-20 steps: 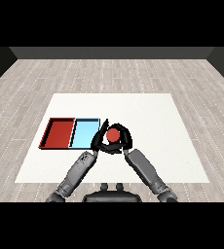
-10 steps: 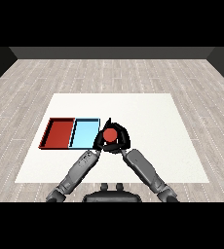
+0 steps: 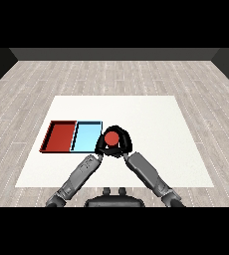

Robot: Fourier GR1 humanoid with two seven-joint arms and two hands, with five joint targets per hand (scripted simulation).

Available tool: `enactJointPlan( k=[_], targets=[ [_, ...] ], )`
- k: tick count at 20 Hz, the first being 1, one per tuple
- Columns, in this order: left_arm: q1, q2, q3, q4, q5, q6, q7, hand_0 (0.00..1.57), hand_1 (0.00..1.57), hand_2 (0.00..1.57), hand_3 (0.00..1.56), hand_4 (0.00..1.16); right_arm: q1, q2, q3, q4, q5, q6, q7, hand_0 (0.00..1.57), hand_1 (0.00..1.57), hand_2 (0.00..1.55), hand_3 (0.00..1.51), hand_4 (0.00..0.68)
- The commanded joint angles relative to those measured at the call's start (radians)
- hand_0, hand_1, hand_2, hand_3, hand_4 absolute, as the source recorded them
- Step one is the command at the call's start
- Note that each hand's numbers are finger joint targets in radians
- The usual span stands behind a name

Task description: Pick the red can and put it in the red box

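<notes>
The red can [image 3: 111, 139] is held just above the table in the head view, right of the light blue tray [image 3: 85, 138]. My right hand [image 3: 126, 146] is curled round the can from the right and behind. Against the can's left side sits my left hand [image 3: 100, 148], close to the blue tray's right edge, and its grip is hidden. The red tray [image 3: 60, 137] lies left of the blue one, with nothing in it.
Both trays lie side by side on the left part of the white table [image 3: 151, 119]. My two forearms come in from the lower corners and meet near the can.
My right hand has carried the red can a little to the left, closer to the light blue tray. The left hand has stayed next to it.
</notes>
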Motion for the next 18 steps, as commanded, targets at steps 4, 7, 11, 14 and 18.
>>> enactJointPlan(
  k=[4,7,11,14,18],
  targets=[
    [-0.083,-0.024,-0.077,0.125,0.002,0.123,-0.017,1.57,1.57,1.47,1.33,0.89,-0.031,0.014,0.007,0.042,-0.046,0.018,-0.039,1.47,1.47,1.44,1.39,0.557],
    [-0.038,-0.024,0.013,0.002,-0.077,0.055,0.064,1.57,1.57,1.49,1.36,0.86,-0.002,0.014,0.018,0.020,-0.007,0.025,-0.006,1.52,1.52,1.45,1.39,0.549],
    [-0.102,-0.023,-0.037,0.112,0.040,0.116,-0.024,1.57,1.57,1.51,1.40,0.87,-0.006,0.014,-0.018,-0.049,0.039,0.008,0.043,1.52,1.52,1.46,1.40,0.544],
    [-0.094,-0.024,-0.061,0.098,0.065,0.139,-0.057,1.57,1.57,1.53,1.42,0.88,-0.061,0.014,0.079,0.033,-0.044,-0.081,-0.026,1.52,1.52,1.46,1.40,0.549],
    [0.001,-0.023,-0.005,0.037,0.043,0.080,-0.108,1.57,1.57,1.55,1.47,1.03,0.107,-0.019,-0.007,-0.111,-0.047,0.119,-0.018,1.40,1.40,1.41,1.37,0.471]
  ],
)
